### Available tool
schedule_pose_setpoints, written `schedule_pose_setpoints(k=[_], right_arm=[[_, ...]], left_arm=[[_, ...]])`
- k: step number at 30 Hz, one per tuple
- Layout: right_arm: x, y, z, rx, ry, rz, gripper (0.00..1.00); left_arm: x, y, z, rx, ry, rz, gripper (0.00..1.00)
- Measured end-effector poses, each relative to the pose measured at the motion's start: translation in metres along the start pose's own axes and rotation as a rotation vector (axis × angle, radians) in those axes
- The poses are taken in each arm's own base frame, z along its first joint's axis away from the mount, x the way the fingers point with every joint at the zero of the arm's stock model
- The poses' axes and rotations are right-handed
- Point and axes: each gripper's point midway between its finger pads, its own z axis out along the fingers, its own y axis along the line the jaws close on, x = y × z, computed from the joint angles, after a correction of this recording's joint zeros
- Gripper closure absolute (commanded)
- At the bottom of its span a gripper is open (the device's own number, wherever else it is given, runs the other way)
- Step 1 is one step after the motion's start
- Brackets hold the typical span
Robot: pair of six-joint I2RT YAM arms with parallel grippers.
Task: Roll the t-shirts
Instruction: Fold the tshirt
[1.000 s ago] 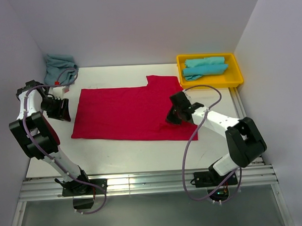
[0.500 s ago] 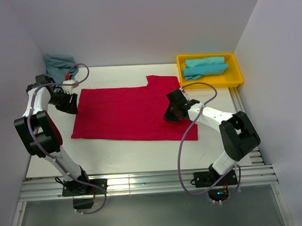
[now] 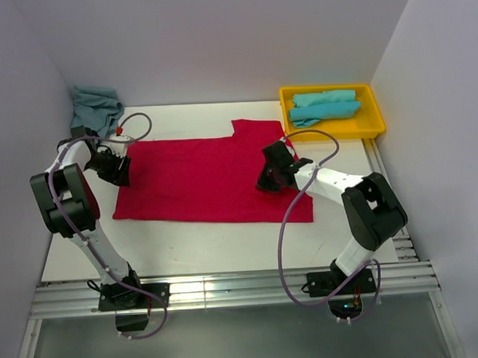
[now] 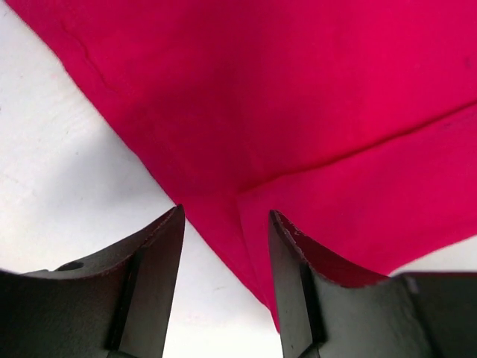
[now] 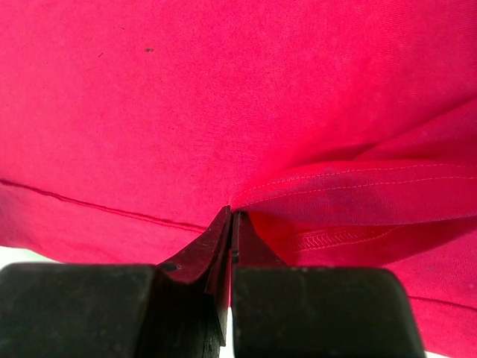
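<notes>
Folding looked like your step: your right gripper (image 5: 231,224) pinched a fold of the flat bright red cotton t-shirt (image 3: 200,176) mid-table; your left gripper (image 4: 226,216) stood spread over its left edge and next needed to close there. Far right, rolled turquoise t-shirts (image 3: 323,105) lay in the yellow plastic tray (image 3: 339,131).

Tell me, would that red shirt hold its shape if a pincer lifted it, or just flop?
Probably flop: the red t-shirt puckers into a fold where the right pincer pinches it. Likely light: thin cloth lying flat. Pushed, it would probably wrinkle rather than slide whole.
</notes>
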Motion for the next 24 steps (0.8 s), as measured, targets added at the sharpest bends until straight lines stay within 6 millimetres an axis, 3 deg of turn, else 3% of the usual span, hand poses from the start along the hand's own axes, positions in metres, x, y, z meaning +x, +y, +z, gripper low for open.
schedule_pose_setpoints(k=[8, 24], right_arm=[[0.002, -0.001, 0.005, -0.001, 0.010, -0.010, 1.00], [0.004, -0.003, 0.008, 0.009, 0.016, -0.013, 1.00]], left_arm=[[0.002, -0.003, 0.019, 0.023, 0.029, 0.017, 0.48], [0.004, -0.008, 0.028, 0.042, 0.050, 0.034, 0.59]])
